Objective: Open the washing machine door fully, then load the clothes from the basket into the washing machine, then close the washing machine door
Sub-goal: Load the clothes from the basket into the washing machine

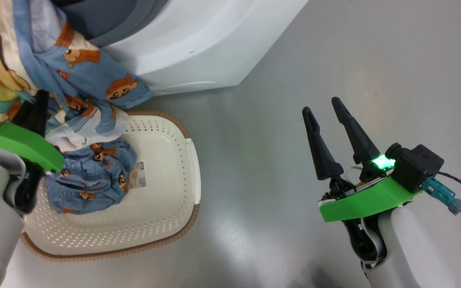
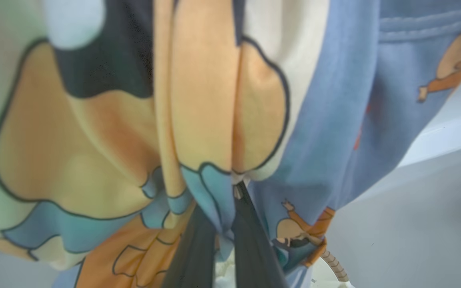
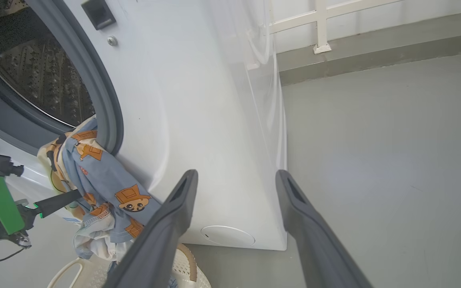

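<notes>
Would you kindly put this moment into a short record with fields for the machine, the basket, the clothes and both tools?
big white front-loading washing machine: opening uncovered, steel drum visible
cream perforated plastic basket: on the grey floor; one light blue printed garment lies inside
left tool: shut on a bunch of soft cartoon-print clothes, light blue and cream, held up above the basket by the opening's lower rim
right tool: open, holding nothing, over the floor
</notes>
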Robot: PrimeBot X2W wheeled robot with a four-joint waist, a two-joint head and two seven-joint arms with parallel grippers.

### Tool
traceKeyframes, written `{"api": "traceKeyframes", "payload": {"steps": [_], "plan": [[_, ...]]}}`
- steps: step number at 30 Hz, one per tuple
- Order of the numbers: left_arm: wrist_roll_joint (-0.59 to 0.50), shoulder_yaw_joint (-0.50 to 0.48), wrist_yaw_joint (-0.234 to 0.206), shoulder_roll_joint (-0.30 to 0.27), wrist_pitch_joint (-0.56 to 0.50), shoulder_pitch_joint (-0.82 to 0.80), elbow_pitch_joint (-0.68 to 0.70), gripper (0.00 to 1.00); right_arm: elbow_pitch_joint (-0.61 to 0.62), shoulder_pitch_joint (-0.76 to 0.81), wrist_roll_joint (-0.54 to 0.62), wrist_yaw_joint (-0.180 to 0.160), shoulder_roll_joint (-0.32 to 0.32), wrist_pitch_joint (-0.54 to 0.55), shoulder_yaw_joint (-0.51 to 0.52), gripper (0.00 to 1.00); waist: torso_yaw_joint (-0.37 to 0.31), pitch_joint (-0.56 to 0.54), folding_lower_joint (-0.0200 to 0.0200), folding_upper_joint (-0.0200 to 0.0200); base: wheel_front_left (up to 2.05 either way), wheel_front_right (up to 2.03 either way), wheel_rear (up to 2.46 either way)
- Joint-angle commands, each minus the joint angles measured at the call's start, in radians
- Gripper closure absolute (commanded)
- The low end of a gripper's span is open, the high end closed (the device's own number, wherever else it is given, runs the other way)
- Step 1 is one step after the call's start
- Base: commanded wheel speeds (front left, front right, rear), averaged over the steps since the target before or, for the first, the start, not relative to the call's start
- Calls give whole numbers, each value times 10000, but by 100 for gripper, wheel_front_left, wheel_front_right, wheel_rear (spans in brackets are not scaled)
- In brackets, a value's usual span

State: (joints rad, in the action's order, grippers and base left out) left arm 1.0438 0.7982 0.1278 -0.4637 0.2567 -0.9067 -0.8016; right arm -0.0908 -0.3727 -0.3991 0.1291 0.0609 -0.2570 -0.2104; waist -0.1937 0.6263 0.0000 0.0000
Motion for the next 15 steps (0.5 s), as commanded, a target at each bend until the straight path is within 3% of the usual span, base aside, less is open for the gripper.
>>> {"api": "traceKeyframes", "payload": {"steps": [1,6,15], "plan": [[61,-222,29,-456,51,-148,166,100,258,51,39,16,-105,-48,-156,0,37,-3,0,0,0,0,0],[76,-434,29,-450,51,13,616,100,288,38,38,16,-106,-48,-63,0,181,-20,0,0,0,0,0],[-625,-2353,29,-158,51,1215,2688,100,329,100,80,16,-106,-48,175,0,561,-128,0,0,0,0,0]]}}
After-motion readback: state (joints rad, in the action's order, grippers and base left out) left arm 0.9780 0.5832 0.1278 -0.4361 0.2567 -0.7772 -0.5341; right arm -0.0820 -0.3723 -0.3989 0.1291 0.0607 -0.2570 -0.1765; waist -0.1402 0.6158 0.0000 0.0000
